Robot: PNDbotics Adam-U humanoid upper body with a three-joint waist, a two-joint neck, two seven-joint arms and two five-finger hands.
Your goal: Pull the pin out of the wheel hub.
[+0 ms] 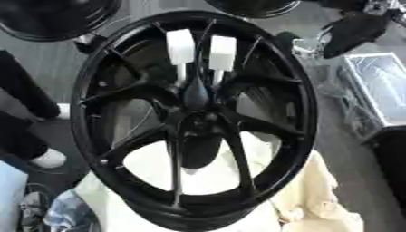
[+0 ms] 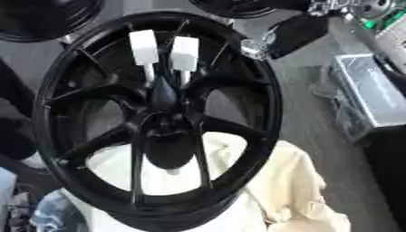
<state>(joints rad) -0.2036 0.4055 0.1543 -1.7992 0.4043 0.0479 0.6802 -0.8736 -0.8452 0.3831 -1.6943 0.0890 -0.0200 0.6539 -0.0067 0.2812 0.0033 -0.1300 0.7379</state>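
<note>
- Centrally: black alloy wheel hub (image 1: 194, 122), spokes facing up, resting on cream cloth (image 1: 317, 190).
- Two white pins (image 1: 181, 47) (image 1: 222, 53) side by side, stems seated at hub centre, far side of bore.
- Dark arm part (image 2: 295, 31) far right, apart from hub; fingers: cannot tell.
- Silver tray (image 1: 380, 88) right.
</note>
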